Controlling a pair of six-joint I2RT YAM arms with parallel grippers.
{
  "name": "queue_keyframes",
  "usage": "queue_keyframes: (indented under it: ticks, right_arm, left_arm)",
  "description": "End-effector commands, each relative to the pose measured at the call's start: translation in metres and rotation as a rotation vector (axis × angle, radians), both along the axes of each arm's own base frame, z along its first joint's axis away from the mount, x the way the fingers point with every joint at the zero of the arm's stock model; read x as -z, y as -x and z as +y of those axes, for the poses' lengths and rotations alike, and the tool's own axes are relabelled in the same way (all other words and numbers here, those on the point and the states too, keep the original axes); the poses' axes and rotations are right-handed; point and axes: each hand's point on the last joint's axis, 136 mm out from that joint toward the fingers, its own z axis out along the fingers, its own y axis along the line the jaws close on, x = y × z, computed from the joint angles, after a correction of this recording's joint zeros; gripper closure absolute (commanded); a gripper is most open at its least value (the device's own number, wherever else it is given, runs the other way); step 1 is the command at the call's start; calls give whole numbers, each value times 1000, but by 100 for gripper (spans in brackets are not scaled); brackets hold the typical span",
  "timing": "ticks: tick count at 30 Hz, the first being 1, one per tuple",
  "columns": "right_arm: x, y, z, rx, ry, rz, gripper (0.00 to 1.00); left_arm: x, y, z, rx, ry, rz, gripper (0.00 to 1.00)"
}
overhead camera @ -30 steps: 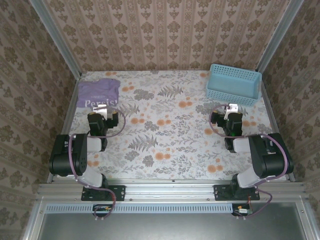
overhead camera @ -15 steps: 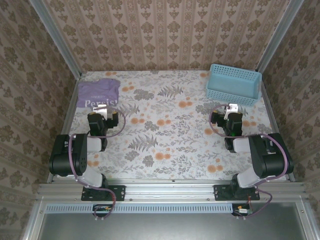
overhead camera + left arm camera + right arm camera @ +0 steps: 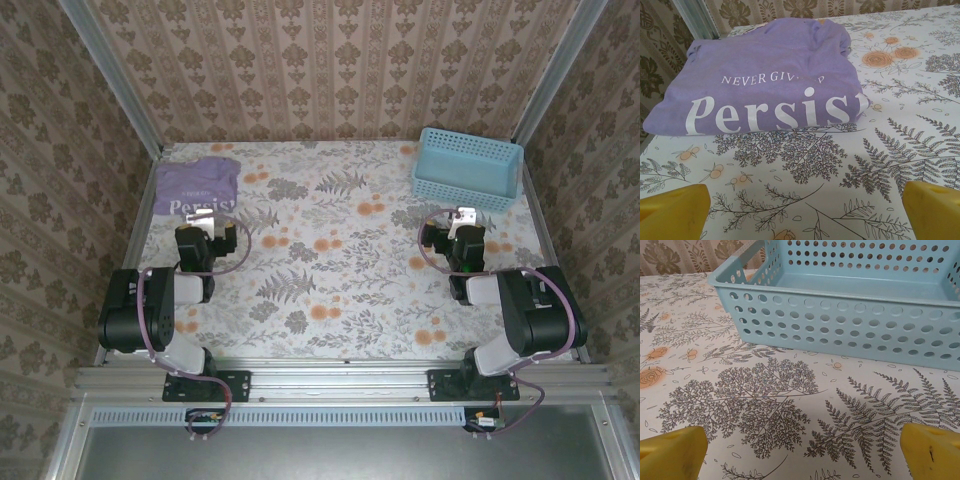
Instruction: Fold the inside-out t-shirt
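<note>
T-shirt [image 3: 196, 189] folded at far-left table [image 3: 340, 290] corner, basket [image 3: 467, 170] far right, bare cloth between, both jaws spread, empty

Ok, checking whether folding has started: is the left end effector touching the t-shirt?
Apart. In the left wrist view, a strip of bare floral table separates the open left end effector from the t-shirt.
</note>
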Motion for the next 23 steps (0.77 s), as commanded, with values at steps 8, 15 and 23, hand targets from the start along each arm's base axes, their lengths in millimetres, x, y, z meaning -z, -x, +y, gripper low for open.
queue_keyframes:
  ticks: [8,15,23]
  right_arm:
    - [-10,-7,-1,8,18,-30,0]
    - [-9,-8,-1,8,18,-25,0]
    - [-9,-8,-2,8,18,-28,0]
  left_arm:
    - [-5,-2,1,-10,4,-14,0]
    - [-5,-2,1,-10,4,-14,0]
    - [-5,-2,1,-10,4,-14,0]
